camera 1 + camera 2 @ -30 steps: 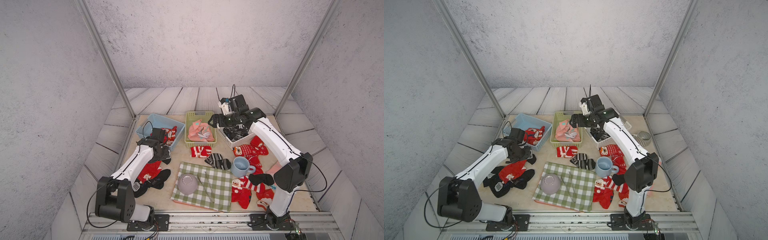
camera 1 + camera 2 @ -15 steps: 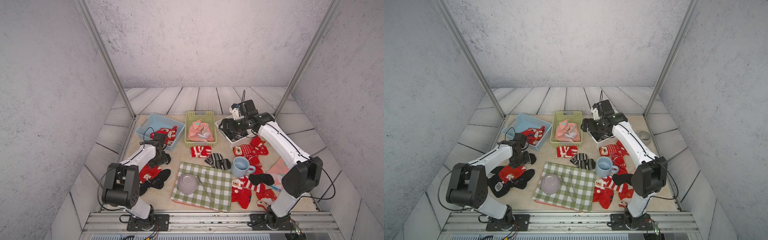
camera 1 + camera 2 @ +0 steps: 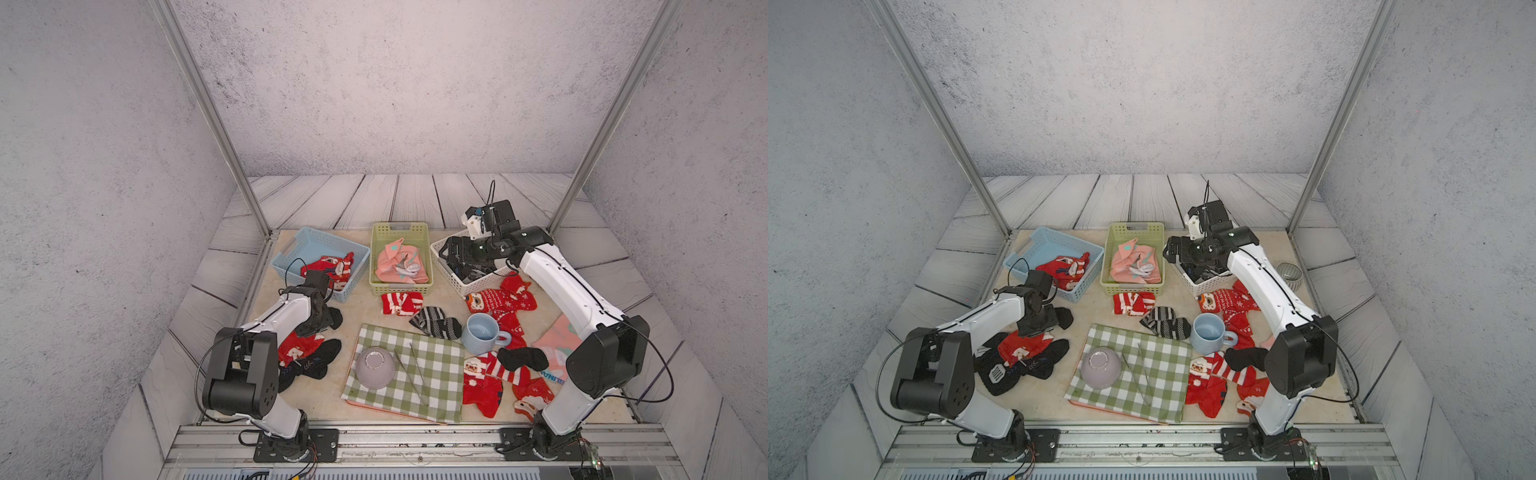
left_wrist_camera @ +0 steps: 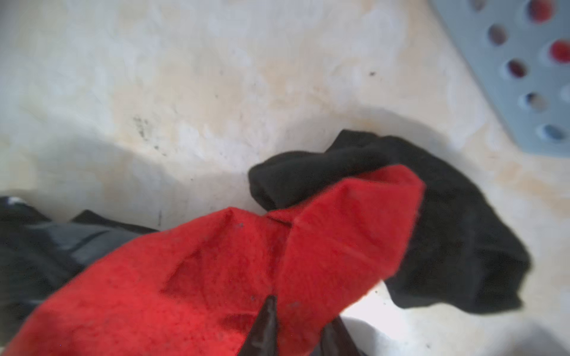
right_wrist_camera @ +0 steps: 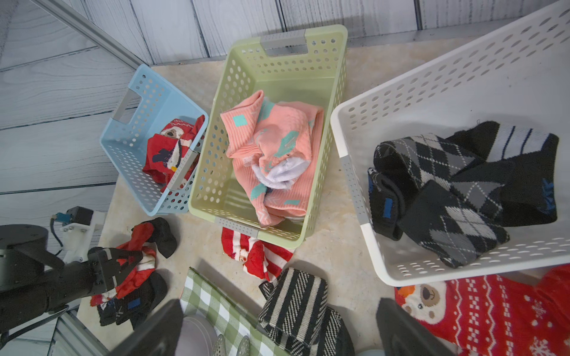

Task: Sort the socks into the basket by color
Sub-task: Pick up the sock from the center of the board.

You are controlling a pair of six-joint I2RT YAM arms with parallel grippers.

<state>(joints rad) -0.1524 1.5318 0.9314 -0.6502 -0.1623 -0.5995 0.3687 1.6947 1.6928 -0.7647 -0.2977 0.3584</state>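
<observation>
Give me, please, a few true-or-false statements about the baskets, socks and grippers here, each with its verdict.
1. The green basket holds pink socks. True.
2. The white basket holds red socks. False: it holds black and grey socks.
3. The left gripper pinches a red sock between its jaws. True.
4. The right gripper holds a black sock. False: its jaws stand open and empty.
5. The blue mug stands on the checked cloth. False: it stands beside the cloth.
</observation>
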